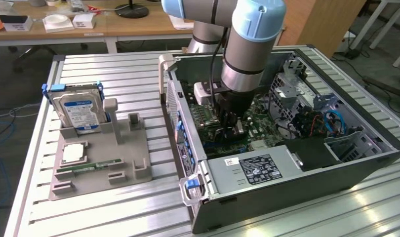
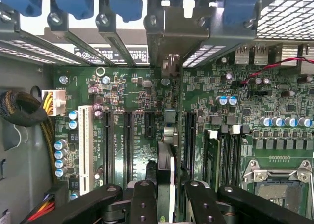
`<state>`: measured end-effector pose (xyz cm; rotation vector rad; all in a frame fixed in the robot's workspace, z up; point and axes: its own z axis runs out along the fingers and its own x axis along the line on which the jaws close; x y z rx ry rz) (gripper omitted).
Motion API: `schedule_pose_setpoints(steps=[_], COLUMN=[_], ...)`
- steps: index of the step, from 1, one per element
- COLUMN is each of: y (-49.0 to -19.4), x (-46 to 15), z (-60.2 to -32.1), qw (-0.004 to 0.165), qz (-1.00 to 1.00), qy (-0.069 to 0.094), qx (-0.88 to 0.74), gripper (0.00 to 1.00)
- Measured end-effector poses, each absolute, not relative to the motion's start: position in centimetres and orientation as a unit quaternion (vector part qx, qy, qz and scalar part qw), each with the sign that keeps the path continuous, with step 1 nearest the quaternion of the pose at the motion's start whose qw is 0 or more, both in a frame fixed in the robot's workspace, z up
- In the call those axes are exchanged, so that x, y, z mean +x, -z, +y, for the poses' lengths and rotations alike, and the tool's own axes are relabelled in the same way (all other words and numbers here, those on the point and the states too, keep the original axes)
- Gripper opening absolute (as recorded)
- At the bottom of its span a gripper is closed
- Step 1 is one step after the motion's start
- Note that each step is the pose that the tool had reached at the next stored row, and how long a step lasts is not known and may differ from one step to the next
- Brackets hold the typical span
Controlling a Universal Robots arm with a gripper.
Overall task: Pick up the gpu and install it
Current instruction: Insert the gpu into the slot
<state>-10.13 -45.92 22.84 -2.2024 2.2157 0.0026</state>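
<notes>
Hand [image 2: 166, 197] clamped around thin flat gpu [image 2: 167, 135], edge-on above green motherboard [image 2: 122, 135]

You have even, bright room light in the exterior view; the ribbed metal table [image 1: 121, 74] throws pale glare near the exterior view's lower right; the open computer case [image 1: 358, 163] is dim inside, shadowed by the arm [image 1: 249, 44]; in the wrist view daylight blows out white through the vent grille [image 2: 289, 13]; the motherboard [image 2: 132, 106] reads sharp; the near fingers [image 2: 142, 199] are soft and dark.
</notes>
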Motion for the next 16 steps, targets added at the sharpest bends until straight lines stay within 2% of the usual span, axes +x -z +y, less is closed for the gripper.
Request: schedule_pose_setpoints(steps=[16], y=[-22.87], x=[-10.16], z=[-45.91], qw=[0.009], qz=[0.709], qy=[-0.001], qx=[-0.705], gripper=[0.28])
